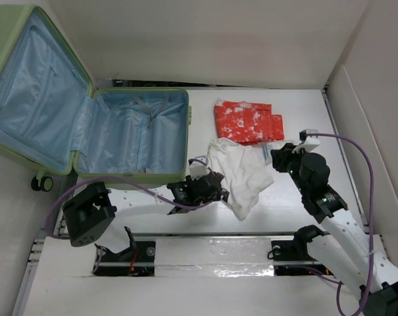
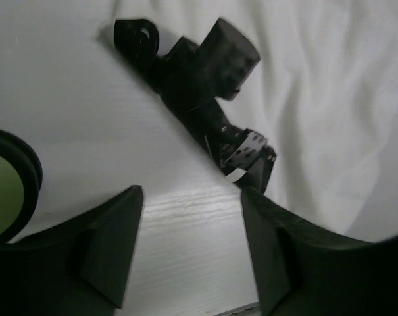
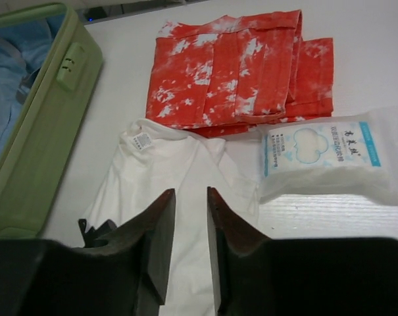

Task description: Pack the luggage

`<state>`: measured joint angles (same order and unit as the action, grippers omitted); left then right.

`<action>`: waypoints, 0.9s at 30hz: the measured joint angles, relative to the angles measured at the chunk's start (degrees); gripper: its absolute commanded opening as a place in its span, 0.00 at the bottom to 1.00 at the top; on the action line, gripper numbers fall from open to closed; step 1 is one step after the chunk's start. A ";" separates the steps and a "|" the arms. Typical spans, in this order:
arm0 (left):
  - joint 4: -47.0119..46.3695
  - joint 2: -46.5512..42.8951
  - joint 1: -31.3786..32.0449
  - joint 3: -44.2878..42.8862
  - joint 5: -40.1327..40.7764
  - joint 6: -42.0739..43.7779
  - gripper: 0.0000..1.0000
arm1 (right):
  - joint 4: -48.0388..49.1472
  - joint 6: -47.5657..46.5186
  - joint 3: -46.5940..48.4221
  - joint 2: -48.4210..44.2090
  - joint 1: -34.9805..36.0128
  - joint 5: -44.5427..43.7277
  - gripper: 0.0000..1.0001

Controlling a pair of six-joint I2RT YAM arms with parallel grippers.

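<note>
The luggage (image 1: 87, 131) is a pale green hard-shell suitcase lying open at the far left, its blue lining showing; its side also shows in the right wrist view (image 3: 47, 131). A white T-shirt (image 1: 238, 174) lies crumpled mid-table, with a folded red-and-white cloth (image 1: 248, 122) behind it. My left gripper (image 1: 215, 179) is open and empty over bare table (image 2: 191, 194) at the shirt's left edge. My right gripper (image 1: 277, 155) hovers over the shirt (image 3: 185, 197), jaws a narrow gap apart, holding nothing.
A sealed white-and-blue packet (image 3: 323, 158) lies to the right of the shirt. A black object (image 2: 199, 85) of unclear kind lies between the shirt and the suitcase's caster wheel (image 2: 14, 191). White walls enclose the table (image 1: 304, 118).
</note>
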<state>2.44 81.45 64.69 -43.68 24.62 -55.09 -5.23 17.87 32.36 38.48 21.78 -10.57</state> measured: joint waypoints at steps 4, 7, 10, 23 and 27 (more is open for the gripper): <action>3.58 4.92 1.95 -1.18 0.57 -5.44 0.71 | 0.04 -0.26 -0.17 0.35 -0.02 4.20 0.52; 4.33 7.76 2.34 -3.02 0.46 -8.26 0.77 | 0.20 -0.50 -0.39 0.35 -0.02 7.06 0.58; 4.15 10.03 2.45 -4.52 0.50 -11.28 0.77 | 0.31 -0.57 -0.59 -0.07 0.00 9.60 0.58; 0.74 17.90 0.22 -10.73 5.88 -16.41 0.73 | 0.68 -1.60 -1.46 -4.61 1.55 12.94 0.55; -1.55 19.12 -2.05 -11.26 6.36 -16.48 0.69 | 0.70 -1.64 -1.46 -4.66 1.55 13.68 0.54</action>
<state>0.89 100.57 62.63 -54.94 30.98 -71.57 -4.54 16.23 30.89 33.82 23.33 3.11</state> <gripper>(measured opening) 0.707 0.544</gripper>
